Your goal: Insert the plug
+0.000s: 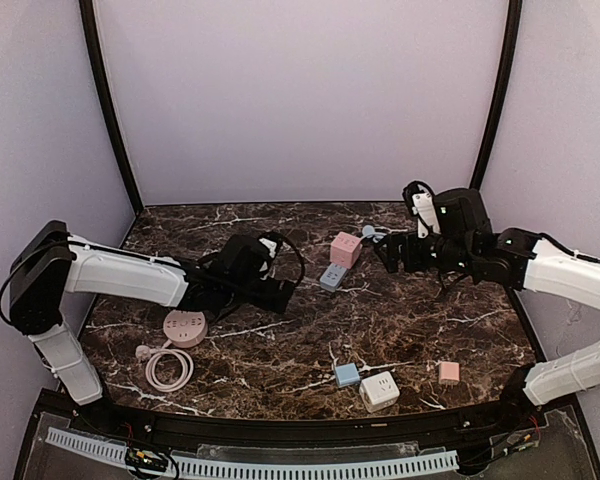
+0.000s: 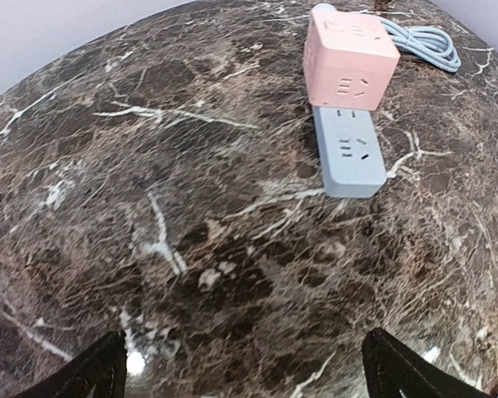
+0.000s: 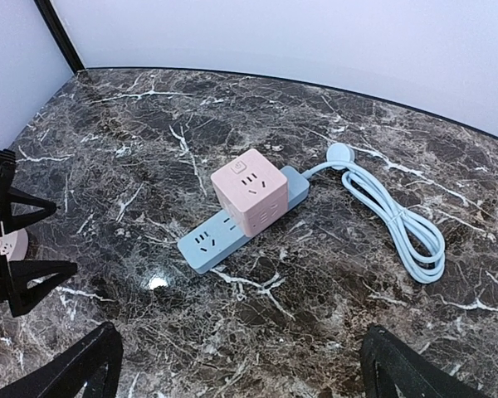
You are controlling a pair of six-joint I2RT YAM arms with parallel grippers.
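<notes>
A pink cube socket (image 1: 345,248) sits plugged on top of a blue power strip (image 1: 332,277) at the middle back of the marble table. Both also show in the left wrist view, cube (image 2: 349,54) and strip (image 2: 349,149), and in the right wrist view, cube (image 3: 251,192) and strip (image 3: 224,232). The strip's pale blue cable (image 3: 398,215) coils to its right. My left gripper (image 1: 285,293) is open and empty just left of the strip, low over bare marble (image 2: 245,377). My right gripper (image 1: 388,250) is open and empty to the cube's right (image 3: 241,373).
A round pink power strip (image 1: 185,327) with a coiled white cable (image 1: 168,368) lies front left. A small blue cube (image 1: 347,375), a white cube adapter (image 1: 379,391) and a small pink adapter (image 1: 448,372) lie near the front edge. Lilac walls enclose the table.
</notes>
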